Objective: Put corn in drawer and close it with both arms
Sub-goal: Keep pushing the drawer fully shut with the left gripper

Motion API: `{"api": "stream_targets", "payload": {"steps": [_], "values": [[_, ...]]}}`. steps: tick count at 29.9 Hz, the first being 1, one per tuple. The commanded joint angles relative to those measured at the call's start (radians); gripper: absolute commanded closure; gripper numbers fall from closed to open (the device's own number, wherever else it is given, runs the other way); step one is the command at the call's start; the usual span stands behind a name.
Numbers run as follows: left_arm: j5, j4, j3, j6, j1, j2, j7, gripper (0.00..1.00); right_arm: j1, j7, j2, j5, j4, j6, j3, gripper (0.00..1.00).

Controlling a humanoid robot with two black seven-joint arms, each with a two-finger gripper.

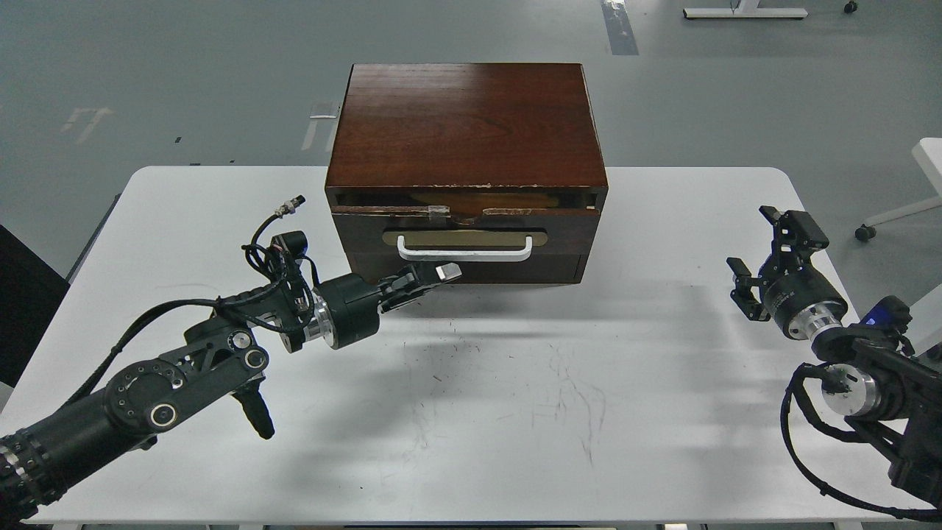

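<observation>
The reddish-brown cabinet (464, 125) stands at the table's back middle. Its dark-brown drawer (471, 239) is pushed almost fully in, leaving a narrow gap under the chipped top edge. A dim yellow-orange shape, the corn (489, 200), shows through that gap; most of it is hidden. The white bar handle (465, 252) is on the drawer front. My left gripper (436, 275) has its fingers together and empty, with its tip at the drawer front just below the handle's left end. My right gripper (759, 254) is open and empty, well to the right of the cabinet above the table.
The white table (471, 412) has scuff marks in the middle. Its right edge runs beneath my right arm (846, 353). A white chair base (894, 213) stands on the grey floor at the right.
</observation>
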State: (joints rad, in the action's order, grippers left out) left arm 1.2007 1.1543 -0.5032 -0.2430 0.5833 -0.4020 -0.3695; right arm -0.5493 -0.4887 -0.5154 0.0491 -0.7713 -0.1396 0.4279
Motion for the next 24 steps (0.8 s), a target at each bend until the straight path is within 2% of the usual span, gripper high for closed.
{"api": "stream_targets", "payload": {"steps": [1,24], "values": [[-0.027,-0.016,0.0,-0.004,0.015,0.0,0.0,1.0,0.005,0.0,0.0,0.0,0.0,0.0,0.0,0.02],[-0.056,-0.11,0.002,-0.045,0.052,0.02,0.004,1.0,0.012,0.0,0.0,0.0,0.0,0.002,0.0,0.02]]}}
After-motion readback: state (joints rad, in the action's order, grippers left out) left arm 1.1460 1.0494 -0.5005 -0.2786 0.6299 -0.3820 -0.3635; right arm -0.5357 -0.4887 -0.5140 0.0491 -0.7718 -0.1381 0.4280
